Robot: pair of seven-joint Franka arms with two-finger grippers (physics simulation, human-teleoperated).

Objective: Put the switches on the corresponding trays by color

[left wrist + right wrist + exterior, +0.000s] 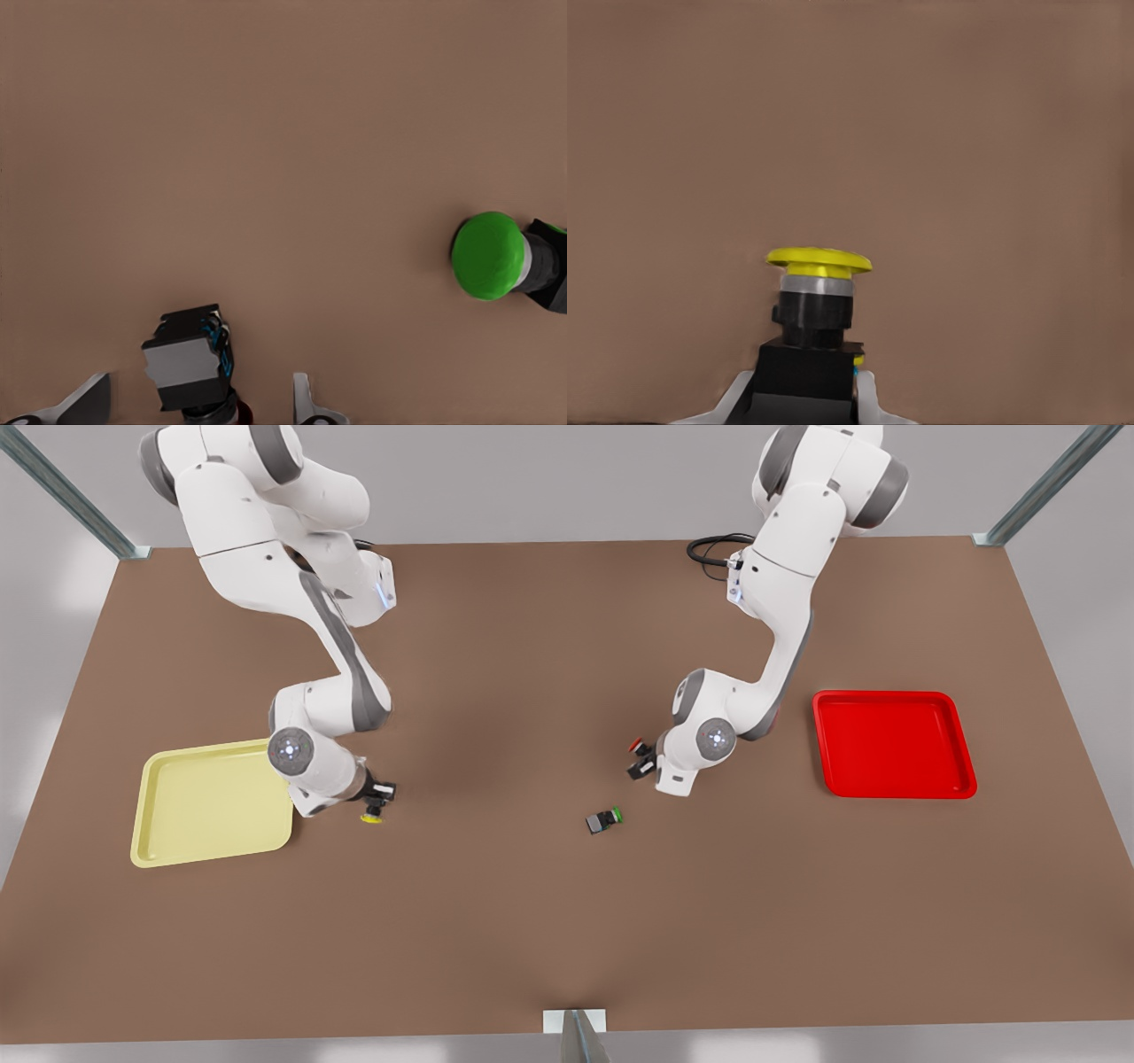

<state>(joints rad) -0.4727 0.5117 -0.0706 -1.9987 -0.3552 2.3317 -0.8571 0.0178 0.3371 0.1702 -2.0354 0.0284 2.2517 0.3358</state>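
Three small cap-topped push-button switches I count: right gripper (376, 801) jaws clamp the yellow-capped switch (812, 332); left gripper (640, 762) jaws stand apart around the red-capped switch (190, 359); the green-capped switch (604, 819) lies on the brown bench (532, 921). Two square plastic trays: pale yellow tray (190, 815), bright red tray (890, 744).

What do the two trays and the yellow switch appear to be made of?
The yellow tray and red tray look like moulded plastic: uniform colour, rounded corners, soft sheen. The yellow switch, held in the right gripper, seems a glossy plastic cap on a matte black body, with a possibly metal grey collar.

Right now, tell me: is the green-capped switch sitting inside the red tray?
No. The green-capped switch lies on the bare table, well apart from the red tray.
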